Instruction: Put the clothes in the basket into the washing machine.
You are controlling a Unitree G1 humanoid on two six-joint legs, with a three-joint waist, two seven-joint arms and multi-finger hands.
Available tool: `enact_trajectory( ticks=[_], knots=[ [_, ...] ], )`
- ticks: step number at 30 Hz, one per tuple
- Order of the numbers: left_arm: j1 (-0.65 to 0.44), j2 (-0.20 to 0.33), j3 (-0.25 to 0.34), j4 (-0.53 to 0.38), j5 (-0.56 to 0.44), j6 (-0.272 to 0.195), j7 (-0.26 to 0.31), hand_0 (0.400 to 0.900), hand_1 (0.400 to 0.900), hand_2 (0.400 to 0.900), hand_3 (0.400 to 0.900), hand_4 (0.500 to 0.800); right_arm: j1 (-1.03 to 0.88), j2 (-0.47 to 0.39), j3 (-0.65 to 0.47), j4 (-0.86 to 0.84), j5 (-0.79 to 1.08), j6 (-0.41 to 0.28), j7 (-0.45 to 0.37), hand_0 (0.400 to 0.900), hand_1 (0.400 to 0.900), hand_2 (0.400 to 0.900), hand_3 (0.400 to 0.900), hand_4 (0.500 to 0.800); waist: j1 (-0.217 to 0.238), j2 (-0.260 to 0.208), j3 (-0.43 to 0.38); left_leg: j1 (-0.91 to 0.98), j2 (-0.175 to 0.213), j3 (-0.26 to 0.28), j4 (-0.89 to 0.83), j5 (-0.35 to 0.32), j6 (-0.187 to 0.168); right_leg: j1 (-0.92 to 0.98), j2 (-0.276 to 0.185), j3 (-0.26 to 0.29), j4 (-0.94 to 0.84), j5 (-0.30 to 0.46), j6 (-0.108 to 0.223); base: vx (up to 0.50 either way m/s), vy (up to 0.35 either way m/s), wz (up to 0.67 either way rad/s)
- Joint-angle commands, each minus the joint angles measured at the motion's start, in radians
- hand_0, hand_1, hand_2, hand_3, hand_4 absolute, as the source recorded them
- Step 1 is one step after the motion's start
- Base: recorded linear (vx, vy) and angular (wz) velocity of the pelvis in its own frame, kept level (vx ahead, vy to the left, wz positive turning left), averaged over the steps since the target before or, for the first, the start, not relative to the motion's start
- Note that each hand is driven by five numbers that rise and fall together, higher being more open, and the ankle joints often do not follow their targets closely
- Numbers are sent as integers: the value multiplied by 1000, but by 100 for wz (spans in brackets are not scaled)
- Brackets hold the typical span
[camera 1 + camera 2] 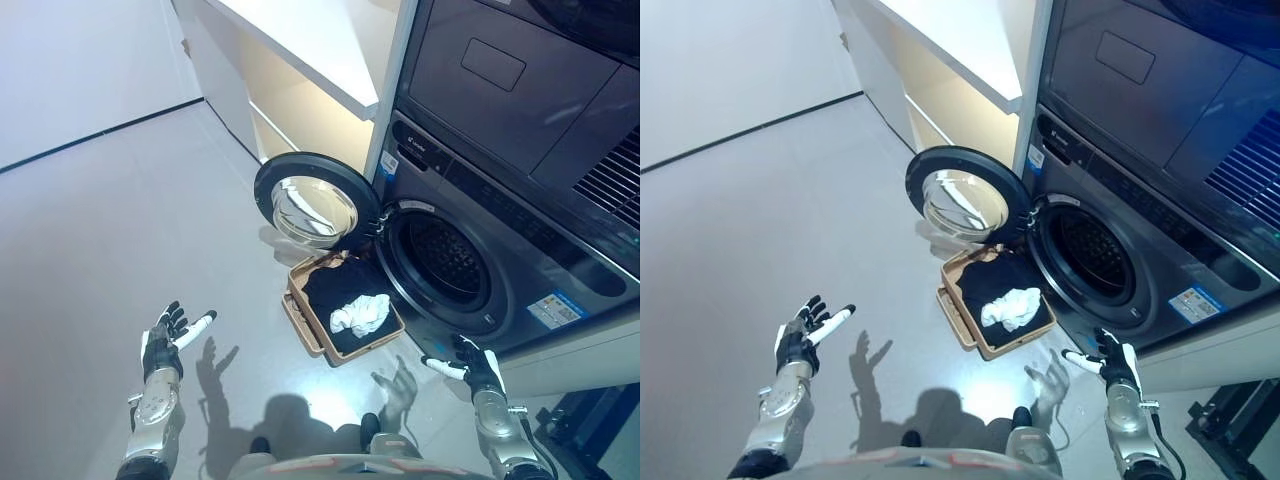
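A tan basket stands on the floor in front of the washing machine. It holds dark clothes with a white cloth crumpled on top. The machine's round door is swung wide to the left, and the dark drum shows behind it. My left hand hovers over bare floor well left of the basket, fingers spread and holding nothing. My right hand hangs low beside the machine's front, right of the basket, fingers also straight and free.
A white cabinet with an open shelf stands left of the machine. A second dark appliance is stacked above the washer. Grey floor stretches away to the left. A white ledge lies at lower right.
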Motion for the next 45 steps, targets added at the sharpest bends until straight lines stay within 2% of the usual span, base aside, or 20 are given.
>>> enact_trajectory(
  ticks=[1, 4, 8, 12, 14, 17, 19, 22, 25, 27, 28, 29, 31, 33, 35, 37, 39, 40, 42, 45],
  knots=[
    [-28, 51, 9, -31, -19, -67, 5, 900, 900, 900, 900, 800, -5, -94, -47, -23, 44, -75, -38, 900, 900, 900, 900, 800, 26, -36, -44, -119, 52, -64, 232, 19, 11, -33, 40, 3, 218, -105, -51, 8, -128, 17],
    [-35, 46, -5, -14, -36, -67, 1, 900, 900, 900, 900, 800, -7, -101, -62, -19, 50, -79, -55, 900, 900, 900, 900, 800, 41, -33, -19, -179, 77, -124, 170, 174, 2, -9, 48, -13, 207, -120, -65, 9, -30, 16],
    [-34, 52, 8, 3, -54, -78, 18, 900, 900, 900, 900, 800, -45, -95, -40, -7, 56, -82, -73, 900, 900, 900, 900, 800, 73, -43, 2, -284, 94, -173, 48, 281, -1, -5, 44, 32, 244, -141, -63, 117, 39, -27],
    [-14, 44, 22, 15, -59, -88, 27, 900, 900, 900, 900, 800, -68, -94, -15, -4, 44, -83, -76, 900, 900, 900, 900, 800, 92, -12, 17, -288, 123, -159, -47, 311, -17, 11, 50, 83, 276, -173, -51, 173, 109, -47],
    [1, 28, 32, 25, -71, -99, 44, 900, 900, 900, 900, 800, -95, -98, 0, -4, 32, -78, -79, 900, 900, 900, 900, 800, 99, 35, 14, -287, 141, -118, -92, 324, -45, 40, 41, 116, 283, -207, -34, 257, 228, -58],
    [12, 16, 32, 13, -89, -116, 63, 900, 900, 900, 900, 800, -119, -98, 20, 2, 24, -74, -75, 900, 900, 900, 900, 800, 107, 70, 6, -284, 144, -82, -85, 321, -61, 82, 10, 144, 273, -235, -10, 246, 267, -50],
    [13, 18, 32, -6, -101, -124, 76, 900, 900, 900, 900, 800, -135, -93, 33, -4, 22, -69, -78, 900, 900, 900, 900, 800, 112, 80, 2, -282, 135, -79, -65, 311, -62, 99, -20, 164, 264, -242, 8, 212, 306, -50],
    [-11, 28, 20, -35, -116, -127, 104, 900, 900, 900, 900, 800, -170, -74, 53, 23, 20, -55, -89, 900, 900, 900, 900, 800, 128, 76, -4, -309, 100, -63, -36, 279, -54, 130, -96, 168, 226, -220, 52, 205, 345, -34],
    [-56, 57, -16, -41, -116, -126, 113, 900, 900, 900, 900, 800, -207, -42, 57, 70, 60, -45, -99, 900, 900, 900, 900, 800, 141, 43, -7, -377, 28, -32, 82, 227, -37, 156, -173, 156, 188, -99, 94, 242, 253, 2],
    [-52, 73, -19, -87, -103, -130, 114, 900, 900, 900, 900, 800, -209, -39, 61, 59, 59, -44, -98, 900, 900, 900, 900, 800, 148, 23, -14, -419, -8, -14, 112, 207, -24, 162, -205, 143, 150, -11, 112, 183, 211, 18],
    [-52, 73, -19, -88, -103, -129, 114, 900, 900, 900, 900, 800, -209, -39, 61, 59, 59, -43, -98, 900, 900, 900, 900, 800, 147, 22, -17, -424, -9, -14, 115, 205, -23, 161, -206, 141, 147, -10, 113, 152, 228, 10],
    [-63, 86, -19, -89, -101, -131, 126, 900, 900, 900, 900, 800, -226, -39, 74, 44, 58, -39, -102, 900, 900, 900, 900, 800, 154, 6, -26, -448, -38, -16, 128, 183, -1, 137, -230, 139, 140, 71, 119, 149, 234, 3],
    [-88, 94, -27, -77, -100, -127, 132, 900, 900, 900, 900, 800, -246, -41, 85, 37, 62, -37, -103, 900, 900, 900, 900, 800, 153, -4, -34, -462, -75, -9, 144, 151, 28, 114, -252, 148, 155, 160, 110, 224, 322, 9],
    [-94, 100, -29, -73, -93, -122, 135, 900, 900, 900, 900, 800, -255, -45, 91, 21, 65, -37, -106, 900, 900, 900, 900, 800, 149, -3, -27, -447, -116, -5, 161, 114, 66, 72, -275, 168, 249, 266, 84, 212, 344, 8],
    [-96, 111, -25, -87, -96, -122, 136, 900, 900, 900, 900, 800, -271, -46, 105, -1, 71, -40, -109, 900, 900, 900, 900, 800, 135, 9, -3, -419, -141, -10, 166, 91, 101, 17, -250, 209, 359, 317, 49, 155, 344, -1],
    [-96, 112, -10, -84, -101, -121, 138, 900, 900, 900, 900, 800, -283, -35, 118, 4, 70, -36, -107, 900, 900, 900, 900, 800, 137, 13, 16, -381, -162, 1, 163, 63, 125, -26, -269, 179, 400, 331, 45, 134, 271, -18],
    [-102, 115, -2, -73, -117, -126, 132, 900, 900, 900, 900, 800, -311, -35, 139, 14, 63, -34, -101, 900, 900, 900, 900, 800, 127, 12, 33, -331, -172, 12, 142, 42, 129, -75, -259, 155, 350, 281, 41, 139, 143, -21],
    [-103, 114, -2, -73, -118, -126, 132, 900, 900, 900, 900, 800, -312, -35, 139, 14, 63, -34, -101, 900, 900, 900, 900, 800, 128, 13, 32, -332, -170, 12, 139, 45, 129, -76, -258, 155, 347, 284, 40, 124, 56, -18],
    [-129, 108, -9, -45, -138, -137, 126, 900, 900, 900, 900, 800, -345, -44, 151, 45, 57, -33, -97, 900, 900, 900, 900, 800, 107, 16, 65, -307, -176, 8, 132, 20, 125, -138, -210, 145, 211, 177, 50, 151, -7, 12],
    [-151, 101, -18, -32, -149, -143, 124, 900, 900, 900, 900, 800, -354, -45, 147, 67, 69, -38, -101, 900, 900, 900, 900, 800, 74, 5, 88, -267, -194, -17, 122, -2, 118, -188, -157, 180, 43, 158, 74, 176, -70, 42]
  ],
)
